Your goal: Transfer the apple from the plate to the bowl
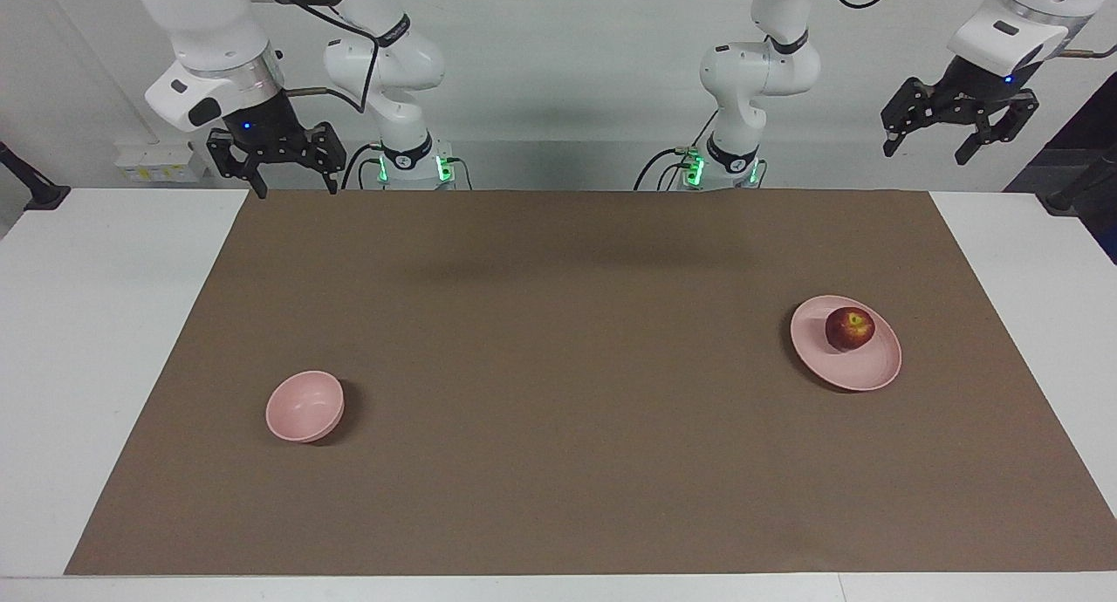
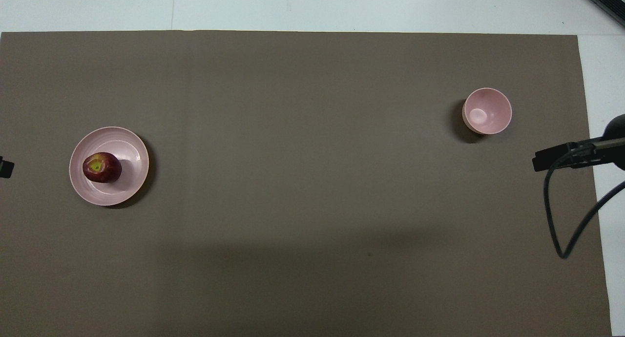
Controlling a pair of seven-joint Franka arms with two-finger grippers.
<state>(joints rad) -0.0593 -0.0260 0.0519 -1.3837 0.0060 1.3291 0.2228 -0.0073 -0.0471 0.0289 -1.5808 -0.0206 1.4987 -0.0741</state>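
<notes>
A dark red apple with a yellowish patch at its stem rests on the flat pale pink plate, toward the left arm's end of the table. The small deep pink bowl stands with nothing in it toward the right arm's end, farther from the robots than the plate. My left gripper hangs open and high over the table's edge at the robots' end, well apart from the plate. Likewise raised, my right gripper is open over the brown mat's corner with nothing between its fingers.
A brown mat covers most of the white table. In the overhead view a black part of the right arm with a looping cable reaches in over the mat's end beside the bowl.
</notes>
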